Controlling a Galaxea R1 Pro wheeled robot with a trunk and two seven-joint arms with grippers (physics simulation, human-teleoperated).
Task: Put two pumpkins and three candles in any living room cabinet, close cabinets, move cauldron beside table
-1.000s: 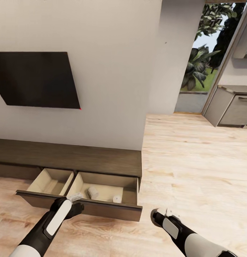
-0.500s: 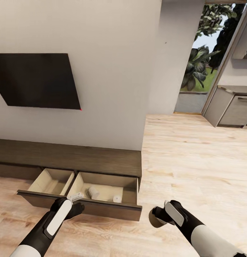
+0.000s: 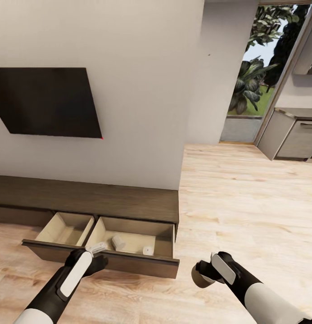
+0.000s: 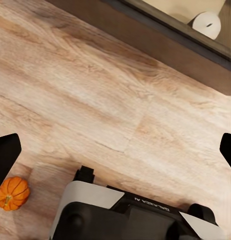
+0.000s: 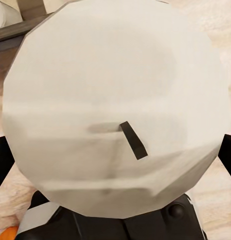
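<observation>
One candle [image 5: 118, 107] is being gripped by the right hand [image 3: 205, 274] near the open cabinet [image 3: 128, 245] drawer's front corner for placing inside, while the left hand [image 4: 115, 150] is being held open.
</observation>
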